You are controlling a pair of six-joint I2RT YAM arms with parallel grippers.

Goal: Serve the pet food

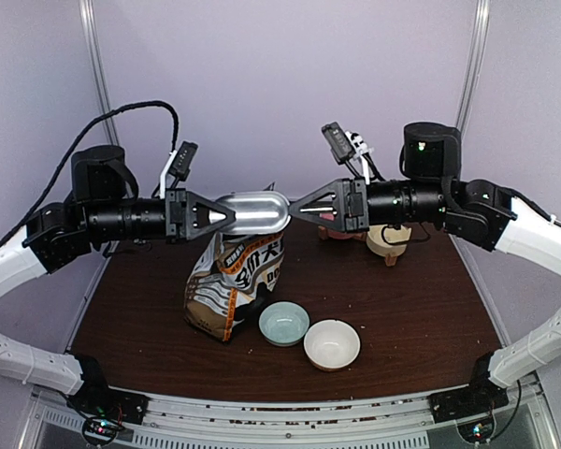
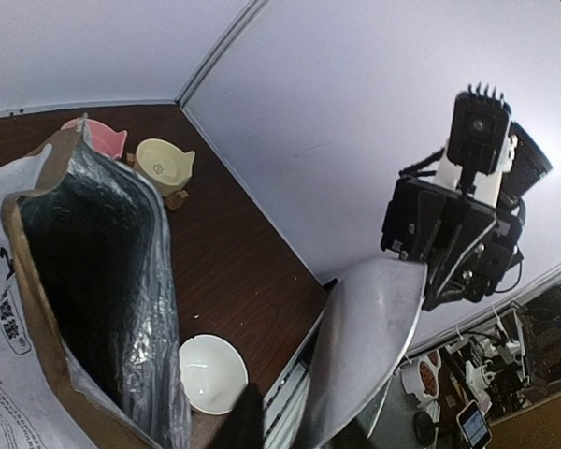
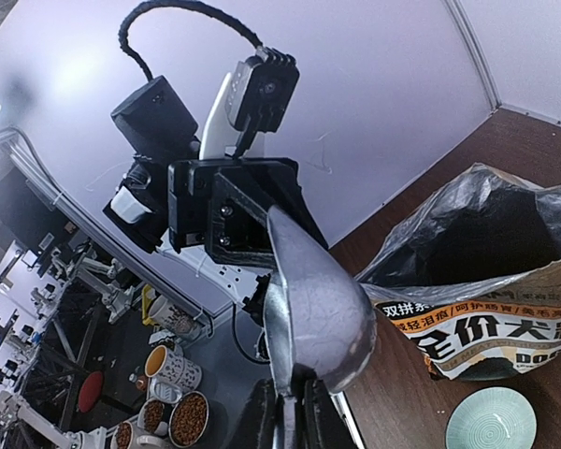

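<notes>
The right claw (image 3: 290,416) sits closest to its own lens. Its two dark fingers are pressed together on one end of the metal scoop (image 1: 254,212), and the left claw (image 1: 226,217) pinches the opposite end. So the scoop hangs level between both arms, in the air about over the open top of the brown paper dog-food bag (image 1: 234,285). No pet food shows on the tabletop (image 1: 421,309). The foil inside of the bag is dark in both wrist views, and I judge that the kibble lies deep in there, out of sight; on the scoop I see no pellets. The main danger, in my opinion, is this double grip. The metal is smooth and each claw holds only a narrow end, so if one arm pulls or turns while the other does not let go, the scoop can twist out and fall. If one claw lets go while the other grip is not firm, the result is the same, and the scoop probably lands on the bag. The bag is creased and leans, so a hit or a careless push into its mouth can tip it and spill the food. Just beside its base stand a pale green bowl (image 1: 284,323) and a white bowl (image 1: 332,343), close together; a falling bag can knock them away.
</notes>
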